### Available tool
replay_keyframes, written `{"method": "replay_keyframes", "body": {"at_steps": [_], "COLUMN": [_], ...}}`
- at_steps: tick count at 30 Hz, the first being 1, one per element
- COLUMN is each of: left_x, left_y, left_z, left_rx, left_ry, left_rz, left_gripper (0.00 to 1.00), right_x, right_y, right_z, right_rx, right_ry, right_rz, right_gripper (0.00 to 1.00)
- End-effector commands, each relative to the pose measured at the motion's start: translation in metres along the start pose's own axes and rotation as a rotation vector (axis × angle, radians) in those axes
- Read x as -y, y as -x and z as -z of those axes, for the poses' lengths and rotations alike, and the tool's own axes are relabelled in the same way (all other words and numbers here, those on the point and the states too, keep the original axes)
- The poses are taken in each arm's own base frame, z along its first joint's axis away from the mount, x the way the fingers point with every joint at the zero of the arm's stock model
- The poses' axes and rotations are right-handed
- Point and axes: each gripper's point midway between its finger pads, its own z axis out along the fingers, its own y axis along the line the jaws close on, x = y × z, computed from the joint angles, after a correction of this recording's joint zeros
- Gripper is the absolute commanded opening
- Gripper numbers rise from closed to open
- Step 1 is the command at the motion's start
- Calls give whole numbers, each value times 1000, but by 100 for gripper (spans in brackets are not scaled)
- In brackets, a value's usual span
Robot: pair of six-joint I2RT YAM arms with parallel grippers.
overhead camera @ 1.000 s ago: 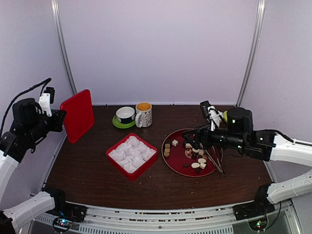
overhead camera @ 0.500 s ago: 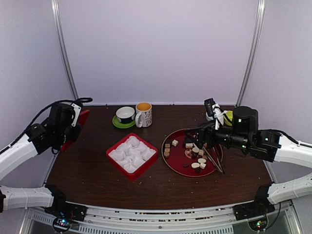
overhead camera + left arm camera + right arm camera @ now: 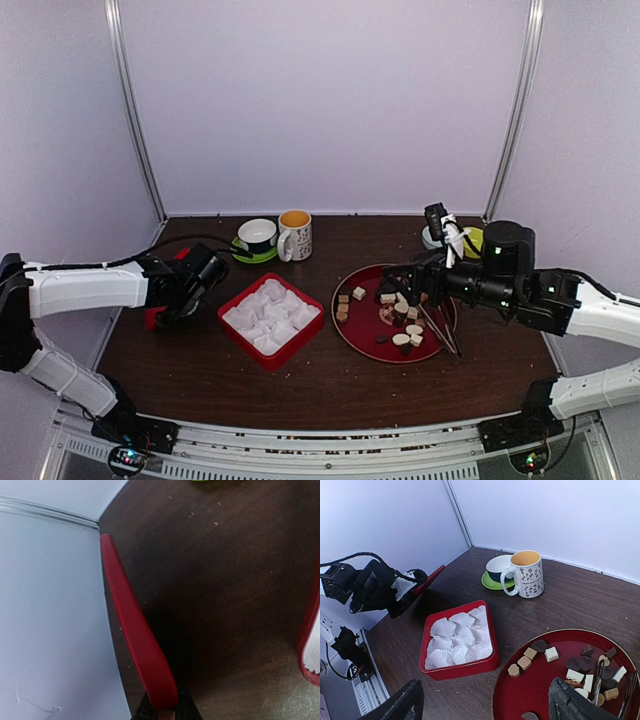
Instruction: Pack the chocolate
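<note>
1. Looking at materials first, we see the chocolate (image 3: 358, 293) as small cubes and rounds in dark brown, tan and cream. It lies loose on a glossy round red plate (image 3: 365, 340) at the right of the dark wooden table (image 3: 330, 390).
2. A square red box (image 3: 245, 340) sits mid-table, filled with crinkled white paper cups (image 3: 270, 312). No chocolate is in them.
3. Thin metal tongs (image 3: 438, 325) lie on the plate's right side.
4. The right gripper (image 3: 485, 705) hangs over the plate, its jaws spread wide and holding nothing.
5. The left gripper (image 3: 162, 711) pinches the edge of a flat red lid (image 3: 135, 630) with rounded corners. The lid is low at the table's left side.
6. The white mug (image 3: 527, 575) carries small printed flowers and a line of writing too small to read.
7. A second ago the lid stood upright, raised high at the far left. Now it is down near the table, closer to the box. The right gripper has barely shifted.
</note>
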Motion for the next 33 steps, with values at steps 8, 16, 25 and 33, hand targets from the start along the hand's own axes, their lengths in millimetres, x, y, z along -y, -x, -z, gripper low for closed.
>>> {"method": "replay_keyframes", "body": {"at_steps": [8,16,25,33], "left_x": [58,84,67,45], "left_y": [9,20,38,48], "left_z": [-1,3,-2,-27], "left_rx": [-65,-122,-123,-122], "left_ry": [-293,-495,-559,-470], "left_rz": [88,252,474,494], "left_gripper": [23,19,29,26], "right_x": [2,0,0,1], "right_y": [2,8,8,8], "right_z": [2,2,3,4], "right_rx": [31,36,24,25], "right_ry": [-8,-3,-12,-15], "right_rz": [-19,-14,-1,-3], "right_gripper": [87,87,87,87]}}
